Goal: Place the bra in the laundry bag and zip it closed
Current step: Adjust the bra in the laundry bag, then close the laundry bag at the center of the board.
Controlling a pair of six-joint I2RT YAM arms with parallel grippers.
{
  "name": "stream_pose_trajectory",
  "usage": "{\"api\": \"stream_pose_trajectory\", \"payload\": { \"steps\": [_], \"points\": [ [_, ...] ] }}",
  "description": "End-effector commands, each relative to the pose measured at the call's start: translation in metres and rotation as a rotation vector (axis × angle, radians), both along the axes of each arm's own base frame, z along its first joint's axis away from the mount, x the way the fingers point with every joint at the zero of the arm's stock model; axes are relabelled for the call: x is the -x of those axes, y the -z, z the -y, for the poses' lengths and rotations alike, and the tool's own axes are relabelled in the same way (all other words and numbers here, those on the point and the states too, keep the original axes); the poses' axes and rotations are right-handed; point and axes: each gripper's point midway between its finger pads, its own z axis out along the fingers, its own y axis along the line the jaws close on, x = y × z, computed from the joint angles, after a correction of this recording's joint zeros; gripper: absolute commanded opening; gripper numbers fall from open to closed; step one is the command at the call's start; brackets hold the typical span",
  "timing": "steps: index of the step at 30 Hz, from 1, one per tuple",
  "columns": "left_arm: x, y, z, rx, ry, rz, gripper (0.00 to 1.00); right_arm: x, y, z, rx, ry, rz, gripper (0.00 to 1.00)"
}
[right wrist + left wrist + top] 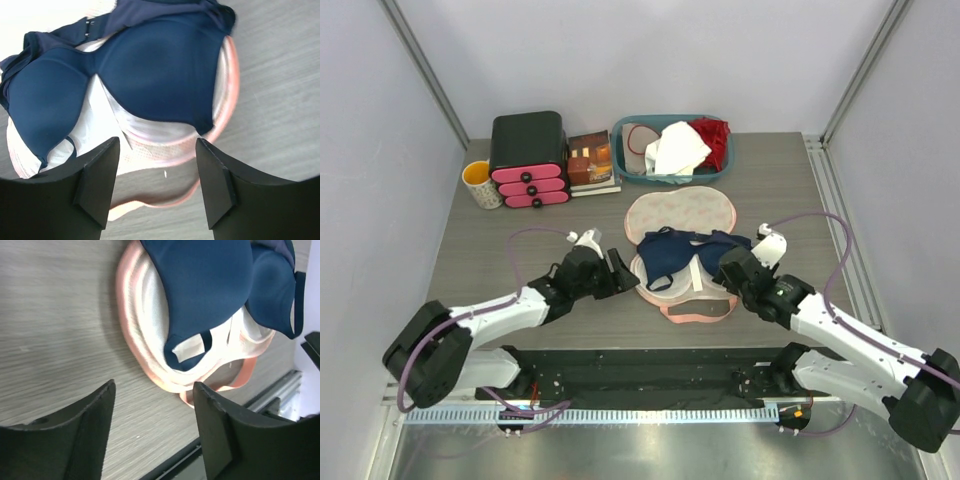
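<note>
Grey wood-grain table (pixel 480 250) carries the laundry bag (pixel 680 212), which lies open between the arms with its flowered lid flat toward the far side. The bra (pixel 688 252) rests cups-up on the near half, so placing looks largely done, though the straps seem untucked. Folding the lid over and zipping are left. The left gripper (pixel 154 386) and right gripper (pixel 158 142) hover just beside the bag's left and right ends, jaws spread wide, holding and touching nothing.
</note>
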Motion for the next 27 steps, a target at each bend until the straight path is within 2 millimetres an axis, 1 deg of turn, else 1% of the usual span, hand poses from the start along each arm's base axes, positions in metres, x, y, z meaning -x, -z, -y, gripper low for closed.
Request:
{"api": "stream_pose_trajectory", "payload": {
  "steps": [1, 2, 3, 4, 5, 6, 7, 8, 9, 10, 11, 12, 13, 14, 15, 16, 18, 19, 20, 21, 22, 23, 27],
  "points": [
    [-0.024, -0.024, -0.031, -0.083, -0.084, 0.087, 0.68, 0.011, -0.004, 0.022, -0.02, 0.142, -0.018, 0.71],
    [-0.029, -0.029, -0.034, -0.09, -0.085, 0.097, 0.69, 0.016, -0.002, 0.027, 0.002, 0.149, -0.037, 0.73],
    [-0.043, -0.04, -0.039, -0.088, -0.11, 0.11, 0.69, 0.017, -0.001, 0.029, 0.014, 0.156, -0.045, 0.73],
    [-0.047, -0.04, -0.042, -0.1, -0.11, 0.095, 0.68, 0.018, -0.001, 0.03, 0.017, 0.163, -0.051, 0.73],
    [-0.052, -0.044, -0.042, -0.101, -0.089, 0.105, 0.68, 0.021, 0.0, 0.033, 0.022, 0.168, -0.062, 0.74],
    [-0.068, -0.048, -0.042, -0.106, -0.099, 0.108, 0.67, 0.022, 0.0, 0.033, 0.018, 0.169, -0.064, 0.74],
    [-0.075, -0.051, -0.04, -0.101, -0.081, 0.111, 0.65, 0.023, 0.001, 0.033, 0.011, 0.167, -0.063, 0.74],
    [-0.084, -0.049, -0.04, -0.115, -0.076, 0.108, 0.62, 0.024, 0.002, 0.031, -0.004, 0.166, -0.069, 0.74],
    [-0.104, -0.049, -0.041, -0.134, -0.077, 0.111, 0.58, 0.025, 0.001, 0.031, -0.008, 0.163, -0.066, 0.74],
    [-0.113, -0.045, -0.039, -0.137, -0.06, 0.101, 0.55, 0.025, 0.0, 0.03, -0.014, 0.162, -0.064, 0.74],
    [-0.13, -0.058, -0.035, -0.097, -0.037, 0.115, 0.52, 0.026, -0.002, 0.029, -0.023, 0.15, -0.06, 0.74],
    [-0.138, -0.056, -0.032, -0.088, -0.025, 0.114, 0.49, 0.026, -0.003, 0.028, -0.029, 0.144, -0.057, 0.74],
    [-0.145, -0.036, -0.031, -0.101, -0.016, 0.071, 0.47, 0.026, -0.004, 0.028, -0.033, 0.139, -0.054, 0.74],
    [-0.152, -0.034, -0.03, -0.103, -0.012, 0.075, 0.45, 0.026, -0.008, 0.027, -0.047, 0.133, -0.043, 0.74],
    [-0.168, -0.04, -0.03, -0.116, -0.019, 0.121, 0.43, 0.027, -0.009, 0.026, -0.053, 0.122, -0.042, 0.74],
    [-0.175, -0.034, -0.029, -0.132, -0.02, 0.126, 0.42, 0.027, -0.01, 0.025, -0.058, 0.115, -0.04, 0.74],
    [-0.193, -0.039, -0.028, -0.161, -0.028, 0.181, 0.41, 0.027, -0.012, 0.023, -0.069, 0.095, -0.029, 0.74],
    [-0.199, -0.032, -0.028, -0.182, -0.026, 0.183, 0.41, 0.027, -0.012, 0.022, -0.071, 0.093, -0.028, 0.74],
    [-0.208, -0.039, -0.027, -0.197, -0.034, 0.209, 0.41, 0.028, -0.011, 0.022, -0.07, 0.091, -0.029, 0.74],
    [-0.211, -0.038, -0.025, -0.21, -0.024, 0.22, 0.41, 0.029, -0.01, 0.023, -0.066, 0.087, -0.034, 0.74],
    [-0.214, -0.027, -0.024, -0.22, -0.015, 0.204, 0.41, 0.029, -0.008, 0.023, -0.06, 0.085, -0.038, 0.74],
    [-0.22, -0.03, -0.021, -0.218, -0.01, 0.211, 0.41, 0.029, -0.007, 0.023, -0.057, 0.084, -0.04, 0.74],
    [-0.231, -0.016, -0.015, -0.244, 0.002, 0.204, 0.42, 0.029, -0.006, 0.023, -0.054, 0.079, -0.043, 0.74]
  ]
}}
